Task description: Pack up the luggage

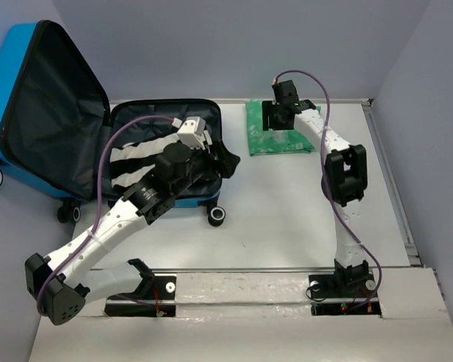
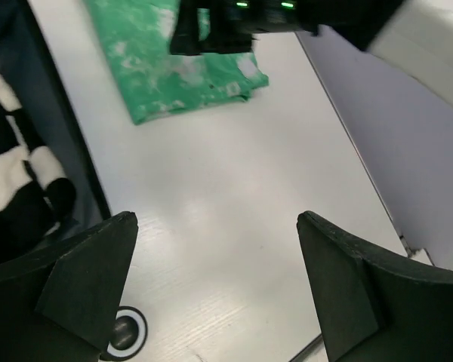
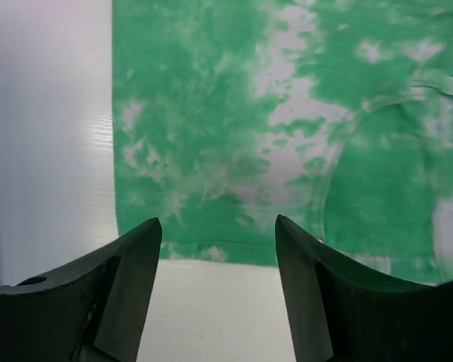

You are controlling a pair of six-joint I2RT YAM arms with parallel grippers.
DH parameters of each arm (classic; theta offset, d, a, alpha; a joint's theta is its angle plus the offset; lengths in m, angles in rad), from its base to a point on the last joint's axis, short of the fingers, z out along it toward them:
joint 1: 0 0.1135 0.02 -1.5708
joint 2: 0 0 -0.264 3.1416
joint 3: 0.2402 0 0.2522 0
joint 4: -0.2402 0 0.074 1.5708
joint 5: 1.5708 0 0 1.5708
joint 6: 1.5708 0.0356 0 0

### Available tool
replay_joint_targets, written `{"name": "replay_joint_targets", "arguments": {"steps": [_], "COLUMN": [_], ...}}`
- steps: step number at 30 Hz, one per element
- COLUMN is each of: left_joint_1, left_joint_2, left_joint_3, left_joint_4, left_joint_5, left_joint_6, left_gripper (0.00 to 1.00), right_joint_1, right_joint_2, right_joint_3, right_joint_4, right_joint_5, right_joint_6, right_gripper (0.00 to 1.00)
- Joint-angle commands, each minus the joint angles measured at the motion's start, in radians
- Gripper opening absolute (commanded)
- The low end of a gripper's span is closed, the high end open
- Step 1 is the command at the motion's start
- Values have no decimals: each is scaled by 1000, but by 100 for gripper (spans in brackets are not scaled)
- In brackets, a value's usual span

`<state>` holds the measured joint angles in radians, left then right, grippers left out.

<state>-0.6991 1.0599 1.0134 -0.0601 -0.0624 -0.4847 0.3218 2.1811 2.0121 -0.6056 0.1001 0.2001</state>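
Overhead, finds the luggage [image 1: 53, 113] lying open at the upper left of the frame, with lid upright and lower shell flat on the table [image 1: 287, 219], a black-and-white striped garment [image 1: 132, 154] inside. Places the left gripper [image 2: 217, 222] by the shell's right rim, jaws spread wide and holding nothing. Shows a folded green tie-dye shirt [image 1: 268, 143] on the table at upper centre, apart from the luggage. Puts the right gripper [image 3: 215, 222] above that shirt's edge, jaws parted around nothing.
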Motion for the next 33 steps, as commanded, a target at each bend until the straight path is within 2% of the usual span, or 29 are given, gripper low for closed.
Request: {"name": "replay_joint_targets", "arguments": {"steps": [1, 4, 6, 8, 9, 11, 12, 13, 14, 18, 19, 22, 23, 24, 28, 29, 33], "left_joint_1": [-91, -119, -122, -125, -126, -126, -125, -125, -125, -131, -134, -148, -161, -169, -189, -189, -191], "left_joint_2": [38, 74, 87, 107, 115, 123, 126, 138, 146, 195, 209, 296, 316, 363, 481, 500, 590], "left_joint_3": [-30, -38, -36, -27, -18, -13, -10, -3, 2, 20, 25, 54, 71, 82, 125, 135, 148], "left_joint_4": [135, 164, 170, 172, 174, 178, 180, 181, 181, 192, 194, 203, 204, 203, 201, 204, 236], "left_joint_5": [-79, -79, -74, -82, -86, -96, -102, -108, -109, -106, -105, -97, -99, -102, -138, -149, -221], "left_joint_6": [-15, -14, -8, 1, 6, 8, 11, 12, 15, 12, 11, -3, -12, -17, -74, -96, -210], "left_gripper": [98, 98, 98, 98, 98, 98, 98, 98, 98, 98, 98, 98, 98, 98, 98, 98, 98], "right_joint_1": [22, 22, 22, 22, 22, 22, 22, 22, 22, 13, 13, 3, 3, 3, -30, -30, -73], "right_joint_2": [172, 262, 287, 278, 238, 174, 137, 58, 14, -203, -246, -391, -427, -501, -593, -615, -736], "right_joint_3": [184, 206, 186, 102, 5, -60, -198, -269, -415, -691, -808, -941, -957, -995, -1015, -1032, -1078], "right_joint_4": [-135, -155, -163, -161, -151, -103, -51, -24, 7, 136, 173, 187, 194, 213, 234, 236, 259], "right_joint_5": [-29, -7, 44, 102, 105, 98, 92, 82, 75, 50, 49, 64, 41, 32, 21, 21, -16], "right_joint_6": [-82, -76, -71, -33, -18, 5, 18, 41, 50, 107, 128, 183, 182, 196, 220, 225, 231], "right_gripper": [69, 67, 57, 29, 24, 16, 7, 7, 7, 7, 7, 7, 8, 13, 42, 53, 75]}}
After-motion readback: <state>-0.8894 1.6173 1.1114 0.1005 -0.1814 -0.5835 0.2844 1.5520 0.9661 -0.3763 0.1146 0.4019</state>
